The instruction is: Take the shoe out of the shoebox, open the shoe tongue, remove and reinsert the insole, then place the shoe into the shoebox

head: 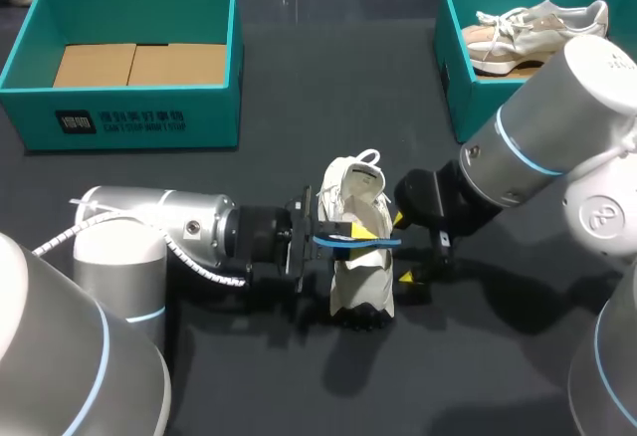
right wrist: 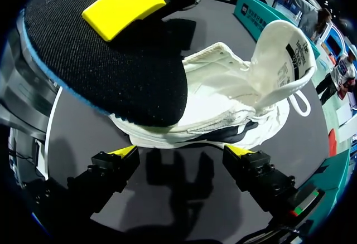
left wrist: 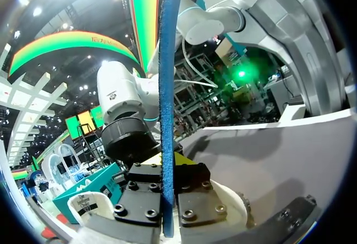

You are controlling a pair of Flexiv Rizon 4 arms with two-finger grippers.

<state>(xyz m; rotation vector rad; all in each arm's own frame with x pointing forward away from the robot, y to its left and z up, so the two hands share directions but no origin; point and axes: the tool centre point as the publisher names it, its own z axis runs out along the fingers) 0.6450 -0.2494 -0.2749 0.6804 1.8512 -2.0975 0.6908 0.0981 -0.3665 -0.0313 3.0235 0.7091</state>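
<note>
Blue-edged insole [head: 390,242] within left pincer [head: 366,233]

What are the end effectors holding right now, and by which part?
Left end effector pinches the insole across its flat faces. Right end effector is open, holding nothing.

Insole [left wrist: 169,88] in left claw [head: 346,233], shoe [right wrist: 223,88] beside (right claw [right wrist: 181,152] opposite)

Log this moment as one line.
left hand: shut on insole | right hand: open, facing shoe | shoe: on table
</note>
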